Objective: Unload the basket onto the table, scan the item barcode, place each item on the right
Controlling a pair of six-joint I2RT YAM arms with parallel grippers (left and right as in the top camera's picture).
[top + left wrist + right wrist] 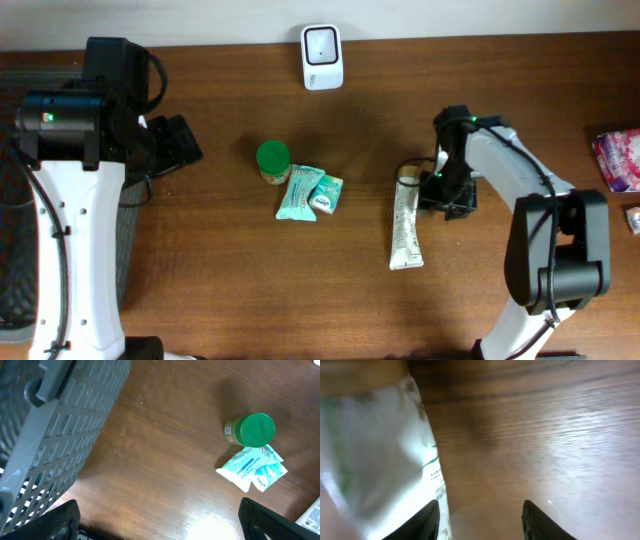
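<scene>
A long white tube lies flat on the wooden table, right of centre; no barcode shows on it. My right gripper is low beside its upper end. In the right wrist view the jaws are open over bare wood, and the tube lies at the left, by the left finger. The white scanner stands at the back edge. My left gripper hovers at the far left, its jaws wide open and holding nothing.
A green-lidded jar and two teal packets sit mid-table, also in the left wrist view as jar and packets. A grey mesh basket is at the left. A pink packet lies at the right edge.
</scene>
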